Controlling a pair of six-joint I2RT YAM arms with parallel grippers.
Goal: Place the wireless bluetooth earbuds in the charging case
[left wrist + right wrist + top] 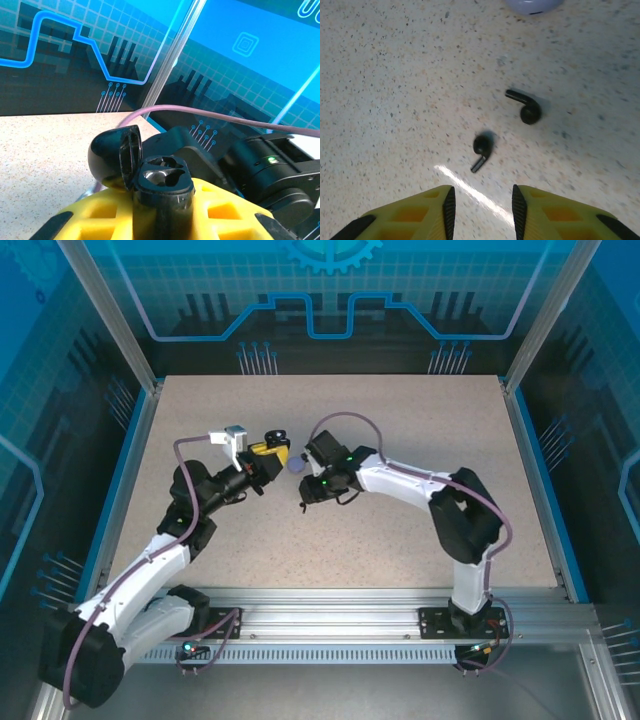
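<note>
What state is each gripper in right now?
Left gripper: shut on the open black charging case.
Right gripper: open and empty, above two black earbuds.

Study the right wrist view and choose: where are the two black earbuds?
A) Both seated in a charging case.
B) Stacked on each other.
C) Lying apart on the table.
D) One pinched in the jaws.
C: the nearer black earbud and the farther black earbud both lie loose on the speckled table, with bare surface between them.
</note>
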